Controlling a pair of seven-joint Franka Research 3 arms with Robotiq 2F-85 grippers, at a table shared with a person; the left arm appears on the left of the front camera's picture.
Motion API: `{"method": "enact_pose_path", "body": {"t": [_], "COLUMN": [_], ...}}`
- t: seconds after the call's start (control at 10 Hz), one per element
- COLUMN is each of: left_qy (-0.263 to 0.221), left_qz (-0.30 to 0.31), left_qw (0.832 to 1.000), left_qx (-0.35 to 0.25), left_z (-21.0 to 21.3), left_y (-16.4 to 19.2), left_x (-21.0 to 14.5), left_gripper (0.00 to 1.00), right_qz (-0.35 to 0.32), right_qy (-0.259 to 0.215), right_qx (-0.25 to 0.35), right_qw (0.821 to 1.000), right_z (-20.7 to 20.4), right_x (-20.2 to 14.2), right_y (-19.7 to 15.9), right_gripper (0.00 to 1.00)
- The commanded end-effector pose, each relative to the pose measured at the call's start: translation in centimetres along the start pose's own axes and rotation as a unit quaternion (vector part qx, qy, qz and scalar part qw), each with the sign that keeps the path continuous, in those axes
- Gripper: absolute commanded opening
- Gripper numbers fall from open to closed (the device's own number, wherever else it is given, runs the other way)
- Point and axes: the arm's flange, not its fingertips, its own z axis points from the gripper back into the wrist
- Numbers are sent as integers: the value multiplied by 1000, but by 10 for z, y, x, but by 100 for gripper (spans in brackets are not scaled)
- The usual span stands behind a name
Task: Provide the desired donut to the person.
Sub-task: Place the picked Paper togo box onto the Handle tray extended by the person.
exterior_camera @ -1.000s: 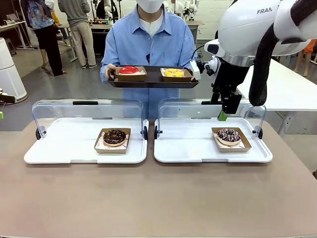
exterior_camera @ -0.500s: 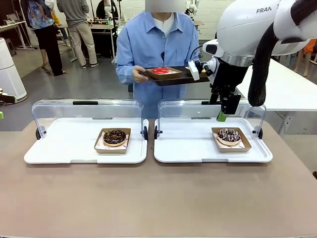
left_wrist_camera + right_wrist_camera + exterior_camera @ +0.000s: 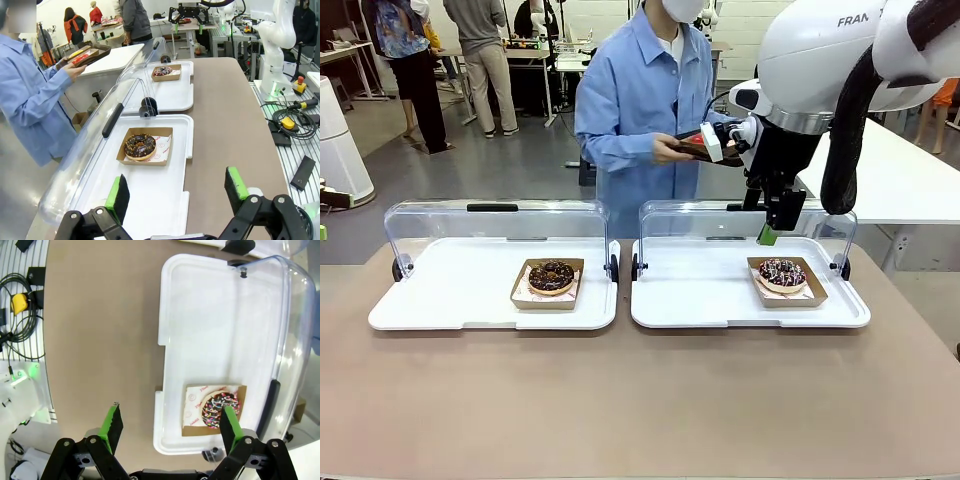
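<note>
A chocolate donut [image 3: 551, 277] [image 3: 140, 145] lies in a cardboard boat on the left white tray [image 3: 440, 305]. A donut with coloured sprinkles [image 3: 782, 273] [image 3: 220, 410] [image 3: 163, 71] lies in its boat on the right white tray [image 3: 690, 300]. The person [image 3: 640, 100] [image 3: 30, 95] in a light blue shirt stands behind the table, turned sideways, holding a dark serving tray [image 3: 692, 148] [image 3: 82, 55] with a red and a yellow donut. My right gripper [image 3: 772, 232] [image 3: 171, 424] hangs open above the sprinkled donut. My left gripper [image 3: 176, 192] is open off to the left of the left tray, short of the chocolate donut.
Both white trays have clear hinged lids [image 3: 495, 225] [image 3: 295, 340] standing open at the back. Brown tabletop [image 3: 640, 400] lies bare in front of the trays. A white table [image 3: 900, 180] stands at the right. Other people stand far back left.
The person has turned from facing me toward picture right, swinging the dark serving tray round edge-on. Neither gripper has moved and both stay open.
</note>
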Motion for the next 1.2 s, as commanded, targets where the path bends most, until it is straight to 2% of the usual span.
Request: {"method": "enact_pose_path", "body": {"t": [0.0, 0.2, 0.3, 0.5, 0.7, 0.8, 0.9, 1.1], "left_qy": [-3, -3, -3, -3, -3, -3, -3, -3], "left_qz": [-2, -2, -2, -2, -2, -2, -2, -2], "left_qw": [1000, 1000, 1000, 1000, 1000, 1000, 1000, 1000], "left_qx": [3, 3, 3, 3, 3, 3, 3, 3], "left_z": [1, 1, 1, 1, 1, 1, 1, 1], "left_y": [0, 0, 0, 0, 0, 0, 0, 0], "left_x": [0, 0, 0, 0, 0, 0, 0, 0], "left_gripper": [100, 100, 100, 100, 100, 100, 100, 100], "right_qz": [-1, 0, -20, -52, -73, -66, -50, -41], "right_qy": [3, 0, -66, -165, -273, -332, -373, -469], "right_qx": [2, 0, 8, 7, -1, 13, 12, -3], "right_qw": [1000, 1000, 998, 985, 959, 941, 926, 882], "right_z": [1, 0, 7, 15, 10, 2, -5, -9], "right_x": [-1, 0, -17, -68, -127, -154, -178, -220], "right_y": [1, 0, -9, -24, -34, -32, -28, -17], "right_gripper": [100, 100, 100, 100, 100, 100, 100, 100]}}
